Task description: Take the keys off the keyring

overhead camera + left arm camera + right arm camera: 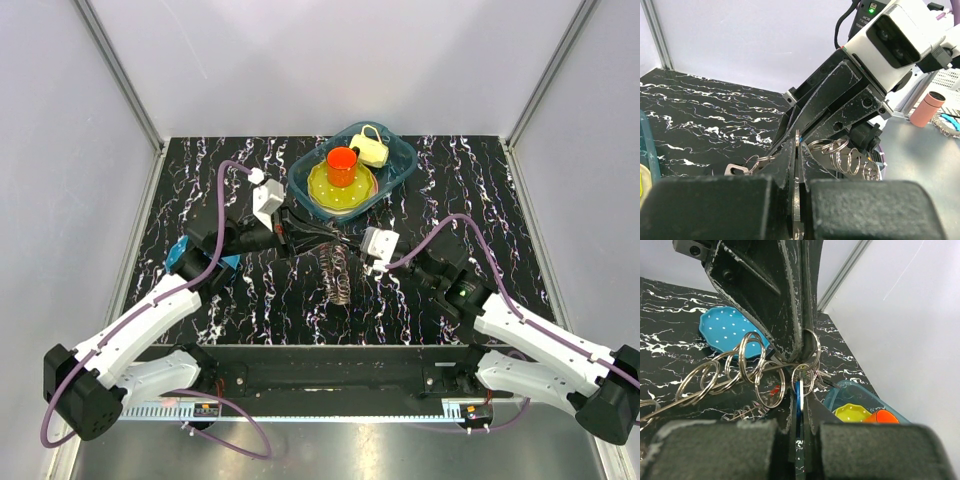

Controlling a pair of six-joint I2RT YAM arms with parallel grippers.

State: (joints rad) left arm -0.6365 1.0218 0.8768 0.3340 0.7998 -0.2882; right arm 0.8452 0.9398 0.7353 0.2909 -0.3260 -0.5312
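Note:
The keyring [670, 409] is a thin wire hanging between my two grippers, strung with several split rings [751, 357]. Its string of wire loops dangles above mid table. My left gripper [300, 238] is shut on a thin silver key [797, 170], which I see edge-on between its fingers. Facing it from the right, my right gripper [358, 255] is shut on a blue-headed key [799, 405]. The two sets of fingertips almost touch, and small keys [822, 375] cluster at that spot.
A blue basin [400, 170] at the back holds a yellow plate [318, 190], an orange cup [342, 165] and a small yellow cup [372, 148]. A blue dotted disc [725, 330] lies on the black marbled table. White walls enclose three sides.

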